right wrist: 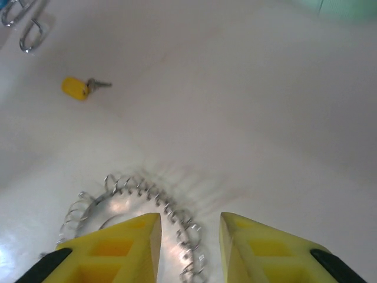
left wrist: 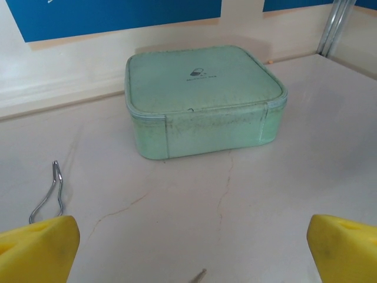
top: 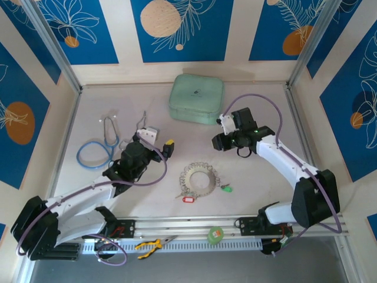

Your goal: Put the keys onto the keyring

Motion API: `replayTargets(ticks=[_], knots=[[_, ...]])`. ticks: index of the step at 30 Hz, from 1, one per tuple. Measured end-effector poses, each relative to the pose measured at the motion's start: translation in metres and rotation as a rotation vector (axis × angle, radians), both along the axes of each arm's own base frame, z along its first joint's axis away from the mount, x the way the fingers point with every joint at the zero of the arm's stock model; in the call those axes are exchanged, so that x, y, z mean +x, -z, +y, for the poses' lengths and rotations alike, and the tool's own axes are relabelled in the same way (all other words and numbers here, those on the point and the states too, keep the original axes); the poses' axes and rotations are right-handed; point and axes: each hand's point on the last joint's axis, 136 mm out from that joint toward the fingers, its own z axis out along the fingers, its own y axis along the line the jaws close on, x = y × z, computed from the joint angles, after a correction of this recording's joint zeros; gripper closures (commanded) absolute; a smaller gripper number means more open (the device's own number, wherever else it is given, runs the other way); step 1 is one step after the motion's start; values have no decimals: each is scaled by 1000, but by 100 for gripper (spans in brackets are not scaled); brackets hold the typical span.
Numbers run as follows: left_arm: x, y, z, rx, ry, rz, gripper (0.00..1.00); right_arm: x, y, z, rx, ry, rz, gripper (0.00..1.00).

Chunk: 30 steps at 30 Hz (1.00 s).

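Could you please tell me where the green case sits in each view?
Top external: green case at upper centre, by the back wall.
Left wrist: green case at upper centre, straight ahead.
Right wrist: blurred green corner at top right, probably the case.
Shared landmark: the pale table under it.

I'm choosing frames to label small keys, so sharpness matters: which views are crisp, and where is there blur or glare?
Top external: even light, only soft shadows, keyring fairly crisp. Left wrist: green case sharp, little glare. Right wrist: soft all over, the yellow key smeared, a bright sheen on the table by the keyring's loops.
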Motion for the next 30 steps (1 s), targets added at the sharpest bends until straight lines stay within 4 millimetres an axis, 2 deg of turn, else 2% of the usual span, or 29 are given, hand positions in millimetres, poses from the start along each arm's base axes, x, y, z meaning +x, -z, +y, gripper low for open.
replayTargets(ticks=[3,6,9,13,17,23,30], knots=[[-4,11,1,3,12,10,2,3,-2,-8,-30,-104,-132,65],[-9,23,1,5,28,31,3,-18,25,-13,-70,-290,-178,63],[-11,29,-3,-19,49,42,5,-42,55,-17,-120,-461,-152,62],[-12,36,-10,-40,78,55,5,-56,76,-23,-161,-630,-136,62],[-13,34,-14,-52,97,50,6,-74,95,-22,-180,-774,-78,63],[-14,31,-17,-72,116,42,7,-85,112,-12,-187,-904,-26,63],[-13,30,-18,-76,116,38,7,-86,123,-8,-185,-947,15,65]])
